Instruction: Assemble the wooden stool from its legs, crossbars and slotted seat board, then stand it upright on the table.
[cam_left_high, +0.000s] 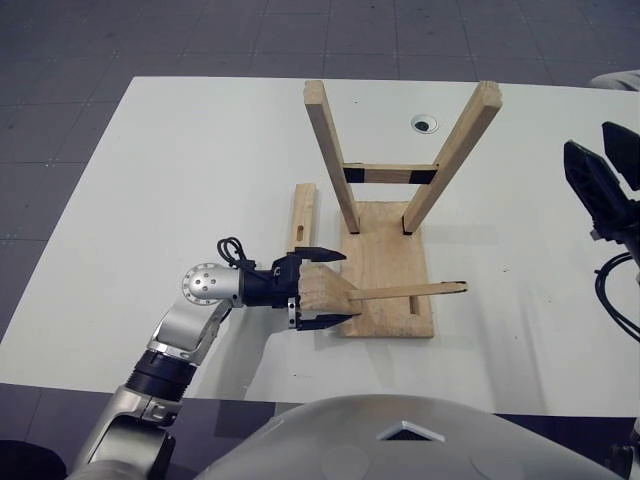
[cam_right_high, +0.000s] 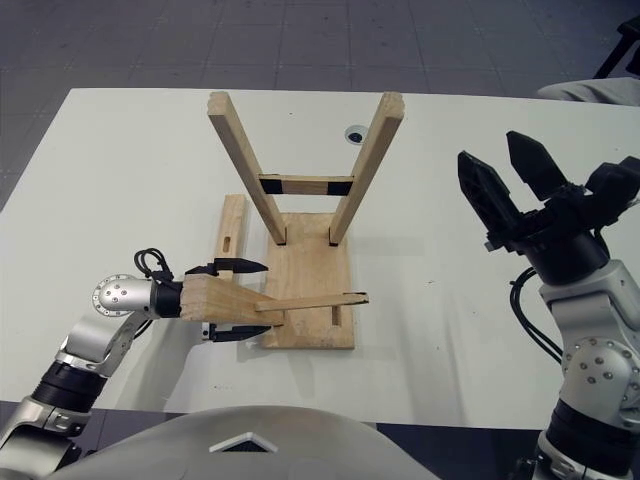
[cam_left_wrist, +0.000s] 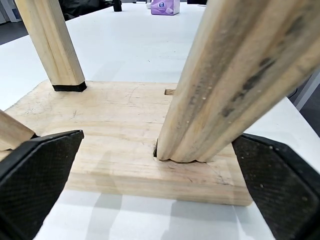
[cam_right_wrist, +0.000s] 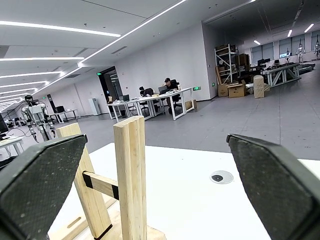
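The slotted seat board (cam_left_high: 385, 262) lies flat on the white table. Two legs (cam_left_high: 335, 160) (cam_left_high: 455, 160) stand upright in its far slots, joined by a crossbar (cam_left_high: 390, 174) with black ends. My left gripper (cam_left_high: 342, 289) is open around a third leg (cam_left_high: 318, 290) at the board's near left corner. In the left wrist view this leg (cam_left_wrist: 225, 85) stands tilted, with its foot on the board (cam_left_wrist: 115, 130) beside a slot. A thin crossbar (cam_left_high: 410, 292) sticks out from this leg across the board. My right gripper (cam_right_high: 492, 148) hangs open above the table, right of the board.
A loose leg (cam_left_high: 303, 212) with a slot lies flat on the table (cam_left_high: 180, 180) just left of the board. A round cable hole (cam_left_high: 424, 124) sits behind the upright legs. There is free room on the table's left and right sides.
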